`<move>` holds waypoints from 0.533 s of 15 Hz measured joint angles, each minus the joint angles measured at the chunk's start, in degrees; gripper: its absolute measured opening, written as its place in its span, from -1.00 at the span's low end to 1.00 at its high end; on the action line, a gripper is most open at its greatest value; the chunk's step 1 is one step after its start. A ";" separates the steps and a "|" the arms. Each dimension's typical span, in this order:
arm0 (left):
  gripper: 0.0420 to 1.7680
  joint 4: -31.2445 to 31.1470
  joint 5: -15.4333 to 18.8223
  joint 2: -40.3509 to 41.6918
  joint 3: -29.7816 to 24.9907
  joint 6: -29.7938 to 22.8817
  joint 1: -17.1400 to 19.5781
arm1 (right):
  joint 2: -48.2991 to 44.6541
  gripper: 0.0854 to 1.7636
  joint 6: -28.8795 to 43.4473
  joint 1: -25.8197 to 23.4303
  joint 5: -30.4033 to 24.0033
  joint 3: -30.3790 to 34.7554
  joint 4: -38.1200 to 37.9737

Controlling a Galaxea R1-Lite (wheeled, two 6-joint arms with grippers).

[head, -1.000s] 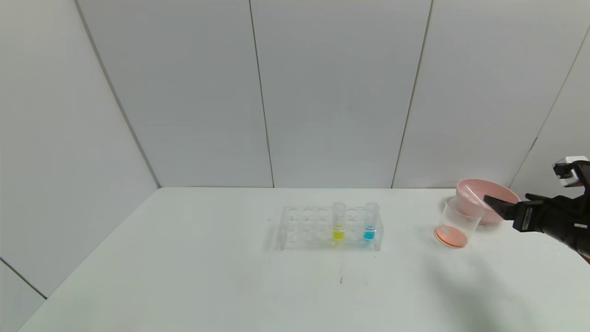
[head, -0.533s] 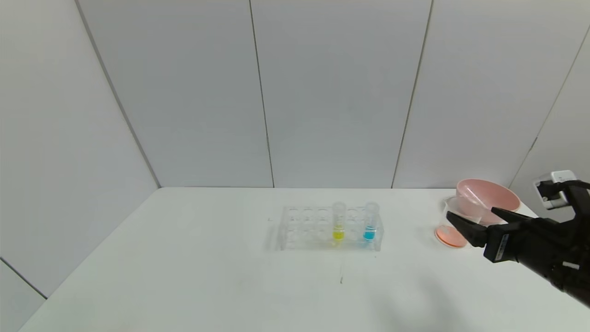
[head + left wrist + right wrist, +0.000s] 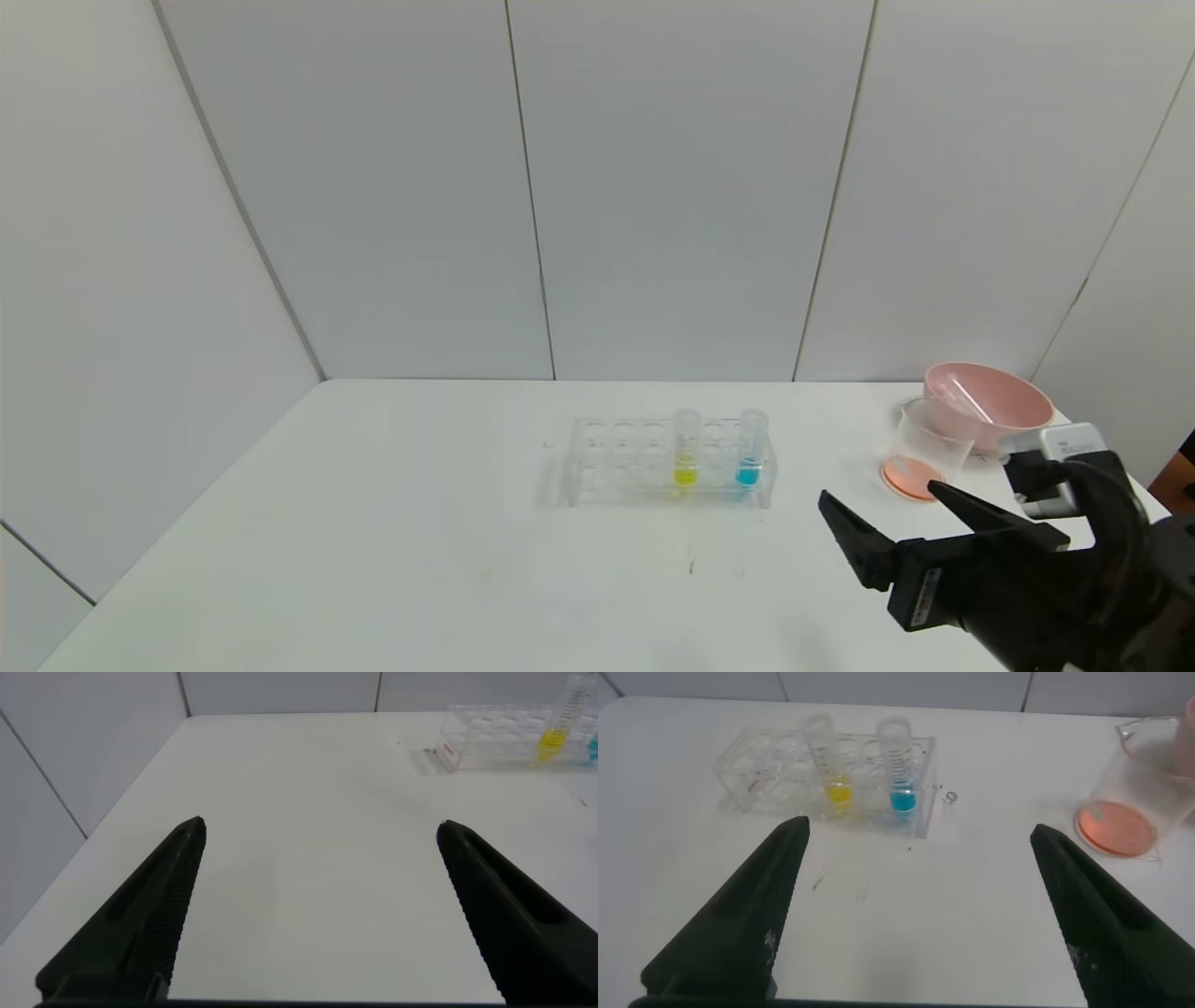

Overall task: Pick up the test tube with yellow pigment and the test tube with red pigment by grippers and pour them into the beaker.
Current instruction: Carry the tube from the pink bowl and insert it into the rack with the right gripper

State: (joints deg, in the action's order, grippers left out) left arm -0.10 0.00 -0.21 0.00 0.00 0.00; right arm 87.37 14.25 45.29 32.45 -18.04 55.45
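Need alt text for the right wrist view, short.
The right end effector, open, hovers over a white table facing a clear plastic tube rack holding a yellow-liquid test tube and a blue-liquid test tube; a clear beaker of red-orange liquid stands aside.

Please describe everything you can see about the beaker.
The beaker is a small cup of clear plastic, wider than the tubes, with a pour spout at its rim. It stands upright on the white table, at the robot's right, just in front of the pink bowl; whether they touch cannot be told. A shallow layer of red-orange liquid covers its bottom. No tube is inside it. The right gripper is open, nearer the camera, and does not touch it.
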 joint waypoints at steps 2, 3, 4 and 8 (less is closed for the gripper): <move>1.00 0.00 0.00 0.00 0.00 0.00 0.00 | 3.58 0.92 0.37 3.58 1.12 -0.56 2.46; 1.00 0.02 0.00 0.00 0.00 0.00 0.00 | 5.74 0.92 0.37 4.55 1.90 -1.02 4.33; 1.00 0.00 0.00 0.00 0.00 0.00 0.00 | 8.16 0.92 0.33 5.16 2.99 -1.74 5.96; 1.00 0.02 0.00 0.00 0.00 0.00 0.00 | 17.75 0.92 0.33 5.84 4.69 -9.59 7.58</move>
State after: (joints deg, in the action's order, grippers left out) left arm -0.07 0.00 -0.21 0.00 0.00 0.00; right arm 105.12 14.58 51.13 37.14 -27.64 63.04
